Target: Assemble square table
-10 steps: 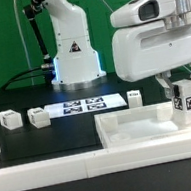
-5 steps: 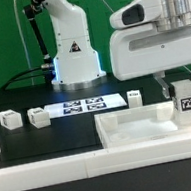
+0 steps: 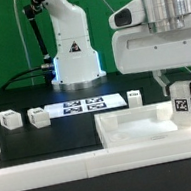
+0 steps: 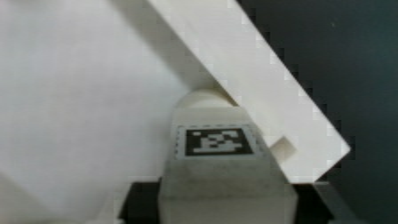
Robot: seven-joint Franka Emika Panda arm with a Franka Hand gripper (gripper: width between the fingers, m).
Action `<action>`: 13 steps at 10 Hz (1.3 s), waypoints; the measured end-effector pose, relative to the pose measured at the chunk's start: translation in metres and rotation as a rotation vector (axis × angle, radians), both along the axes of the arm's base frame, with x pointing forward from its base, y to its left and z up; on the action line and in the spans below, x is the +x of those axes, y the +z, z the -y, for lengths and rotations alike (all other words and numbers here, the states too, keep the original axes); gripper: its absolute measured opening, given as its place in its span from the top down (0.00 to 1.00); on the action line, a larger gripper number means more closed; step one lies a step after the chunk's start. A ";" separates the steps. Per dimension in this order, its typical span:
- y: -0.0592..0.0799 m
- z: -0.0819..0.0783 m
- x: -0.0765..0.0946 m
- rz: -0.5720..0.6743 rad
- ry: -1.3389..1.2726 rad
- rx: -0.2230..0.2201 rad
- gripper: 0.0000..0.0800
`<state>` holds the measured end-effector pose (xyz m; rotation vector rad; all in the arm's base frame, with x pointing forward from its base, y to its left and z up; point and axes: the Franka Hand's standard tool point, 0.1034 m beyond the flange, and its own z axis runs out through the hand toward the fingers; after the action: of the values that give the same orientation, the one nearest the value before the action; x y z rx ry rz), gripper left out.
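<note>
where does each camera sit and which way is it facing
exterior view: low, about table height, facing the arm's base across the square table; base, wrist and gripper show, shut on a leg.
wrist view: on the wrist, looking down past the gripper at the leg's tag and the square table; only dark gripper edges show.
shared: that tagged leg and the white square table.

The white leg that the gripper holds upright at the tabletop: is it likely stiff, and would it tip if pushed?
The leg looks like rigid moulded plastic, so probably stiff and light. Standing taller than wide, it might tip under a sideways push. Its smooth faces may slip in the gripper.
</note>
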<state>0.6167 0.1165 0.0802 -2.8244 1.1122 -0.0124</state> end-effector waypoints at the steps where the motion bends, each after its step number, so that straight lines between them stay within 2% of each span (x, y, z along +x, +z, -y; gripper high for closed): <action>1: 0.001 0.001 0.001 -0.005 -0.061 0.010 0.64; 4: -0.001 -0.001 0.000 -0.025 -0.218 0.023 0.64; 7: -0.001 -0.001 0.000 -0.024 -0.211 0.023 0.64; 8: -0.001 -0.001 0.000 -0.021 -0.170 0.021 0.55; 9: 0.000 -0.001 -0.001 -0.022 -0.080 0.013 0.55; 10: 0.001 -0.001 0.001 -0.009 0.055 0.001 0.29; 11: 0.002 -0.001 0.002 0.003 0.156 -0.008 0.22; 13: 0.002 -0.001 0.001 0.015 0.271 -0.012 0.20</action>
<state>0.6178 0.1175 0.0817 -2.9544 0.7211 -0.0178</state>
